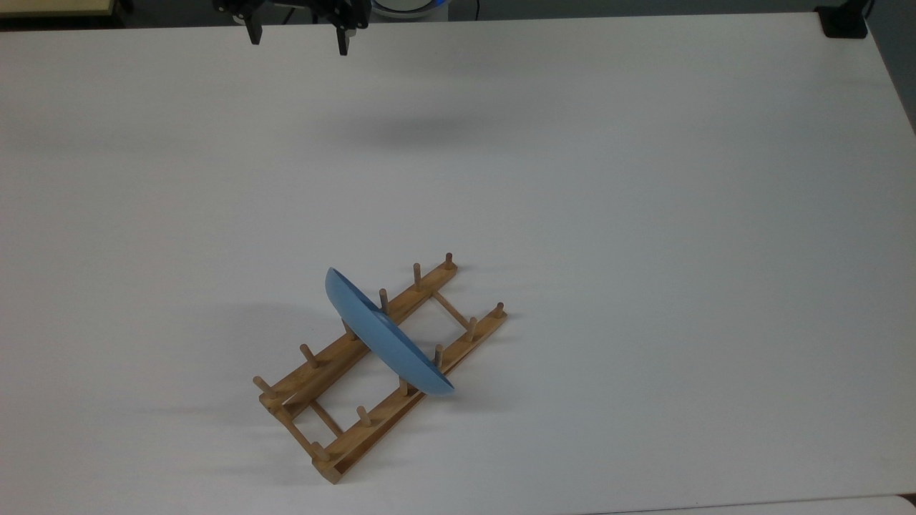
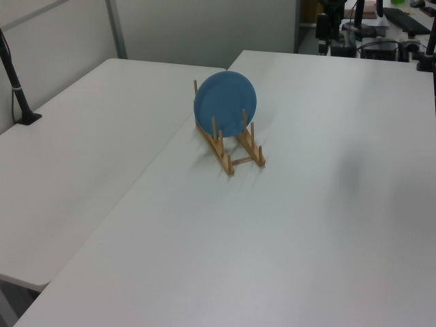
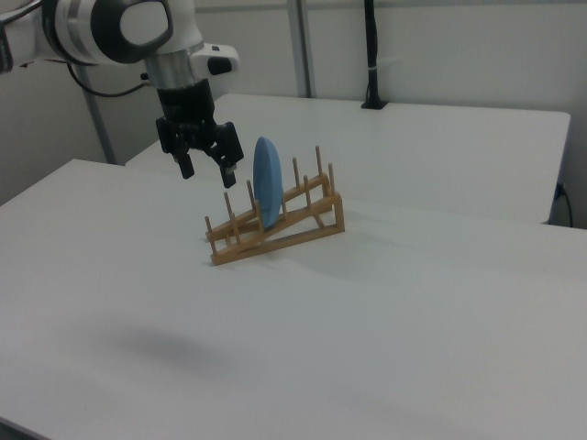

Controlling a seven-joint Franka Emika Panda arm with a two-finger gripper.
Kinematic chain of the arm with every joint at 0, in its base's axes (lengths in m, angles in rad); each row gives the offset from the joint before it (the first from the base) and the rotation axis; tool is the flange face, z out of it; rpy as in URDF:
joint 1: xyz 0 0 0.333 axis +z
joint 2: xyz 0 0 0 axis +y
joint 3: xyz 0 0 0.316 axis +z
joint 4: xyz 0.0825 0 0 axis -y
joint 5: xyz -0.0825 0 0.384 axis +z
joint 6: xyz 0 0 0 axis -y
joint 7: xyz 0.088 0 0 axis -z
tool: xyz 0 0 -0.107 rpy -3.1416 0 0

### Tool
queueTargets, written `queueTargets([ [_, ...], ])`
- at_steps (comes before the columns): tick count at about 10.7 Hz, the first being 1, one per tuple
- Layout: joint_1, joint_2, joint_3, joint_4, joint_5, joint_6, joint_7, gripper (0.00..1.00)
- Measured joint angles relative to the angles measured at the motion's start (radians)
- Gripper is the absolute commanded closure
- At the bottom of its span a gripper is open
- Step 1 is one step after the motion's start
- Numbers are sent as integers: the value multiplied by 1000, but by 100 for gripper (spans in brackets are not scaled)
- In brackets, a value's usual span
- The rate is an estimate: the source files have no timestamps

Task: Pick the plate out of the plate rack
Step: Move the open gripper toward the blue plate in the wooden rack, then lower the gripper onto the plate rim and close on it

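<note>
The blue plate stands on edge between the pegs of the wooden plate rack, crossing both rails near the rack's middle. In the left view the plate faces the camera, with the rack under it. In the right view the plate shows edge-on in the rack. My gripper hangs open and empty at the table's far edge in the top view, well away from the rack. The right view shows the gripper high above the table, left of the plate, fingers spread.
The white table spreads wide around the rack. A second table adjoins it at the left view's left, with a black clamped post on it. A black mount sits at the top view's upper right corner.
</note>
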Motion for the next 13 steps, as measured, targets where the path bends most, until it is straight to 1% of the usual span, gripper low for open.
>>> queueTargets([
  [3,1,13,2,0,0,3,-1,0],
  [7,17,62,13,-1,0,141,-1,0],
  [9,47,87,15,-2,-1,252,-2,0],
  [11,89,133,15,-2,-80,422,-1,2],
  [12,101,158,15,-2,-122,503,0,10],
  [13,110,179,15,-2,-159,569,1,24],
])
